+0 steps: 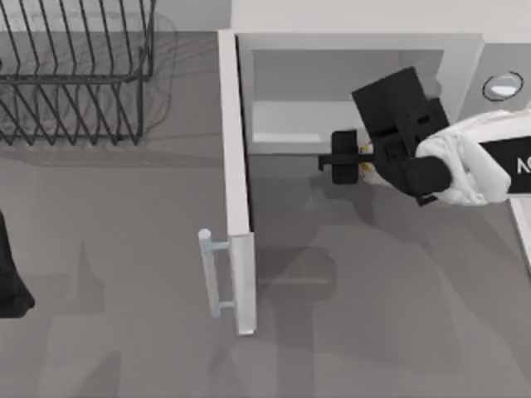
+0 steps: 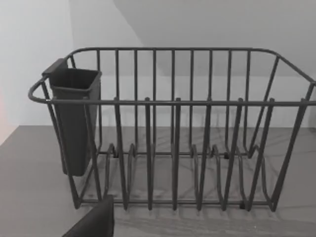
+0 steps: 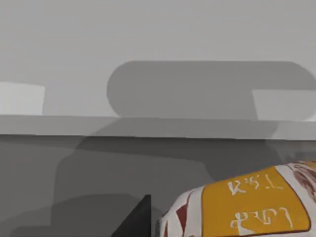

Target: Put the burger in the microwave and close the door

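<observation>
The white microwave (image 1: 465, 50) stands at the back of the table, its pale cavity (image 1: 332, 83) exposed. Its door (image 1: 236, 166) stands swung out toward the table's front, with the pale bar handle (image 1: 211, 274) on its left face. My right gripper (image 1: 345, 157) hovers just in front of the cavity's sill, shut on the burger (image 1: 365, 168), of which a few yellow specks peek out. In the right wrist view the burger (image 3: 247, 207) shows cream with an orange patch, facing the cavity. My left arm (image 1: 8, 274) is parked at the left edge.
A black wire dish rack (image 1: 75, 75) stands at the back left; the left wrist view shows this rack (image 2: 173, 133) with a dark cutlery cup (image 2: 74, 118) hung on one end. A round dial (image 1: 504, 84) sits on the microwave's grey panel, behind my right arm.
</observation>
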`<state>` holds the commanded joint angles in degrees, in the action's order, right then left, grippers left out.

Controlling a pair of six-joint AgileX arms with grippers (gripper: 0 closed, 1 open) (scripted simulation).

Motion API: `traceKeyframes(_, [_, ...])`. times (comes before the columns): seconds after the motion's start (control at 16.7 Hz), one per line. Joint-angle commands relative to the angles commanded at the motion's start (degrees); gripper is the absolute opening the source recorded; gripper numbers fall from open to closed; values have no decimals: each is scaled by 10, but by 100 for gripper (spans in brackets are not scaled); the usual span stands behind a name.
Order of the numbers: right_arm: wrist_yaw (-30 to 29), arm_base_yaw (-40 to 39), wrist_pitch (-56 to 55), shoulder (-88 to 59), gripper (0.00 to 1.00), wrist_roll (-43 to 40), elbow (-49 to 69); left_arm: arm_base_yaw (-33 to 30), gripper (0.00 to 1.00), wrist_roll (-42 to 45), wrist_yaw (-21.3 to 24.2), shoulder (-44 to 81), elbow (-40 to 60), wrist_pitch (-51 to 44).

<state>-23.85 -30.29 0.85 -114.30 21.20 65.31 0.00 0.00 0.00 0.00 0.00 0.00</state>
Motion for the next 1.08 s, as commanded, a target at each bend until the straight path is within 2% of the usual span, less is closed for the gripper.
traceKeyframes(0.24, [-68,-39,-203,-88,0,-30,25,0,100,0,0,0,0,0])
traceKeyframes(0.48, [-115,-65,-321,-140,0,-48,45,0,100,0,0,0,0,0])
traceKeyframes(1.08, [-124,-69,-339,-155,0,-50,60,0,100,0,0,0,0,0])
